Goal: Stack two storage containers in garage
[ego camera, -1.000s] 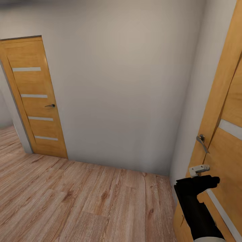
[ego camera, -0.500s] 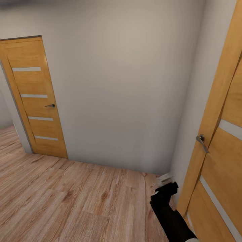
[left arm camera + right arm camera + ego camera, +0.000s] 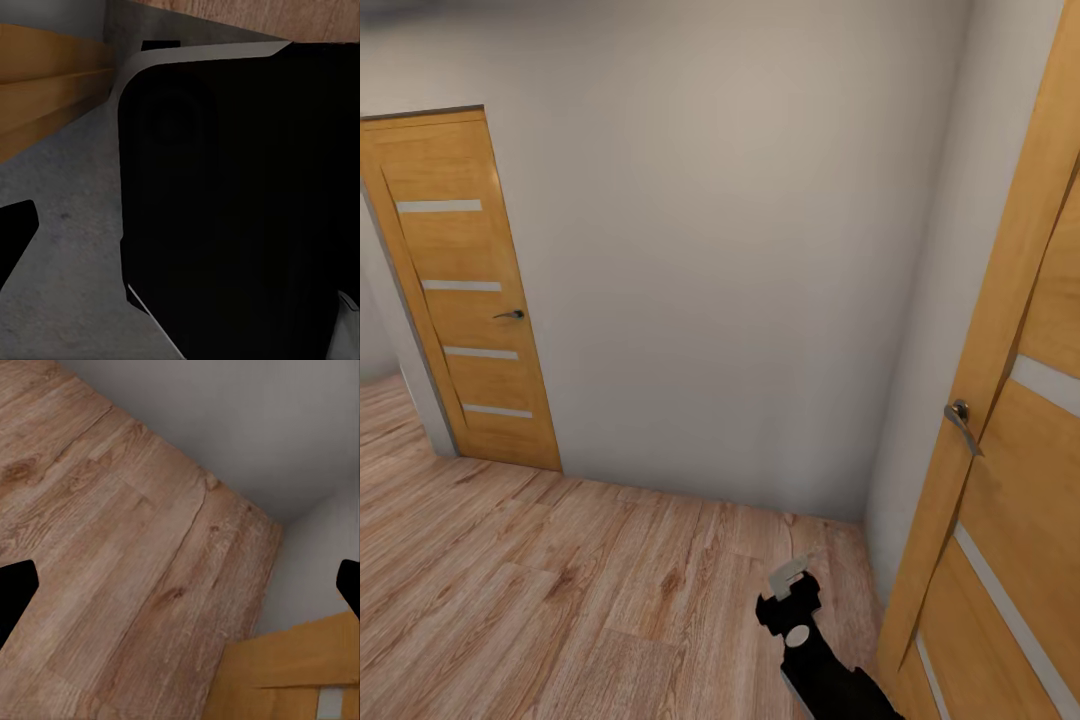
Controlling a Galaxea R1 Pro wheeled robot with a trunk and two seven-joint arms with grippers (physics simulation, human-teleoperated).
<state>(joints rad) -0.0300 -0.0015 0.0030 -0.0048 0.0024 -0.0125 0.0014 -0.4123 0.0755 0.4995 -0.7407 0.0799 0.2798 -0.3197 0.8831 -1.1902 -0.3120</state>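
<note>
Here, hallway corner: light wood plank flooring (image 3: 560,590), grey-white wall (image 3: 710,260). Far left, closed wooden door (image 3: 460,290) with pale stripes and small handle (image 3: 510,314). Low centre-right, right gripper (image 3: 792,577) on black arm above planks, near wall corner; right wrist view has its dark fingertips (image 3: 15,592) set wide apart, nothing between. Far right, second wooden door (image 3: 1010,480), lever handle (image 3: 961,420). Left gripper state: cannot tell. Storage containers nowhere visible

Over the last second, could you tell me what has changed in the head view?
The right gripper has pulled away from the door on the right, below its handle, dropping down and leftward over the wood floor. It holds nothing. That door has not moved. The far door and the camera are unchanged.
</note>
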